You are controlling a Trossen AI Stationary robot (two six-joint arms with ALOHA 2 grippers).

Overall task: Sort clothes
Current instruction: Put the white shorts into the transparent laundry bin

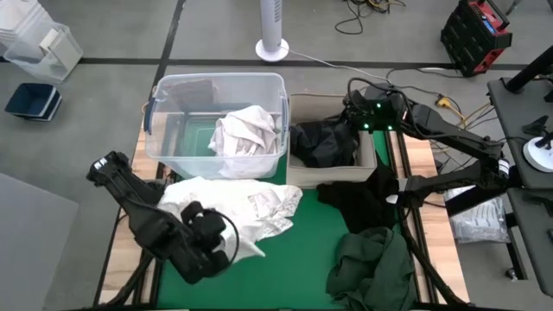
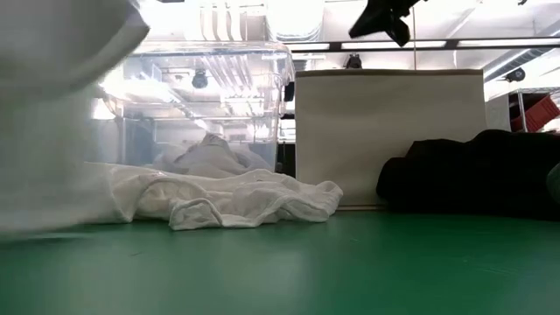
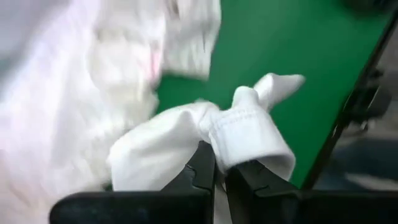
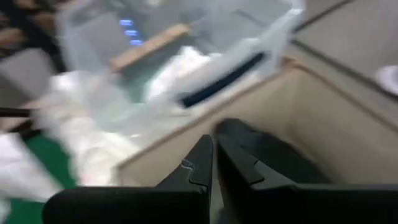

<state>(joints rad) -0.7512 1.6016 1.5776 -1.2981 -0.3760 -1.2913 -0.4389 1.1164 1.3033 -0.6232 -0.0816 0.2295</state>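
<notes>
Left gripper (image 3: 221,177) at 7 o'clock is clamped on a white garment (image 3: 186,134); right gripper (image 4: 214,165), fingers together, hangs over the beige bin (image 1: 367,160) at 1 o'clock.

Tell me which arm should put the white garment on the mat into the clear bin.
Left. Its end effector is already shut on the white garment, just in front of the clear bin. The right end effector hangs shut over the beige bin.

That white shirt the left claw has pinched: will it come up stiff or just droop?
Probably droop: the white shirt lies crumpled in soft folds on the mat. Its cloth bunches where the left gripper pinches it, so the rest likely trails. It looks thin, probably light.
</notes>
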